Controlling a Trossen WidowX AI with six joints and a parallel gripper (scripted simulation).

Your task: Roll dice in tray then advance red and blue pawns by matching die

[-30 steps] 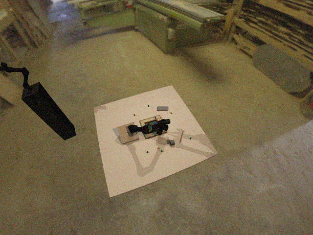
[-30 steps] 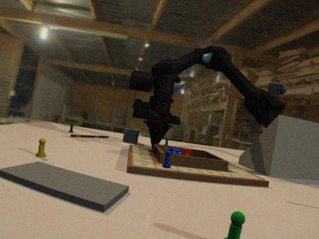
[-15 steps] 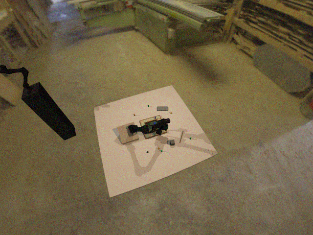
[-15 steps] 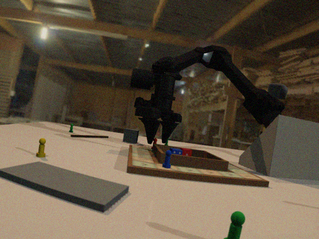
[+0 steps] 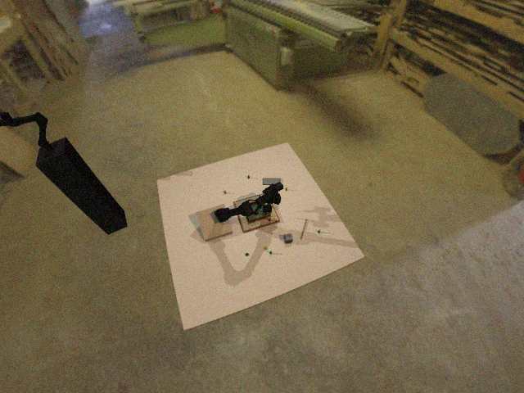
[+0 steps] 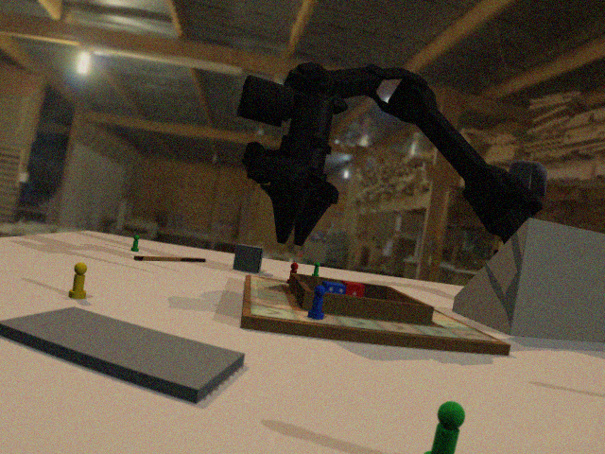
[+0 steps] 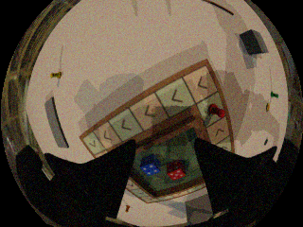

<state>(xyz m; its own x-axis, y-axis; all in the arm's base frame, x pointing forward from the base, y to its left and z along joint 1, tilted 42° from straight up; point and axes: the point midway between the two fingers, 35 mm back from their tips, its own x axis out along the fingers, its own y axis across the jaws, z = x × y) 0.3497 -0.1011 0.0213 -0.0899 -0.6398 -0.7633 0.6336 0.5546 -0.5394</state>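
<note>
- Our pincer [image 5: 268,208] [image 6: 290,243] [image 7: 166,144] stands well spread, pinching nothing, above the board [image 5: 261,225] [image 6: 371,340] [image 7: 144,98].
- The red pawn [image 5: 269,219] [image 6: 294,269] [image 7: 217,111] stands on the board's track; the blue pawn [image 6: 316,303] stands beside the tray [image 5: 259,219] [image 6: 376,310] [image 7: 166,132].
- We judge both pawns light, stiff and slightly slippery (that round head could squirt free), so we'd pinch below the head, keeping them upright.
- We count two dice in the tray: one blue die [image 6: 334,287] [image 7: 151,165], one red die [image 6: 354,288] [image 7: 175,170].
- Around the board we count three green pawns [image 5: 248,176] [image 6: 447,429] [image 7: 275,95], one yellow pawn [image 5: 286,188] [image 6: 78,281] [image 7: 56,75], one grey slab [image 5: 271,181] [image 6: 122,352] [image 7: 57,122], one block [image 5: 288,237] [image 6: 248,258] [image 7: 253,42], one stick [image 5: 304,228] [image 6: 169,258] [image 7: 219,7].
</note>
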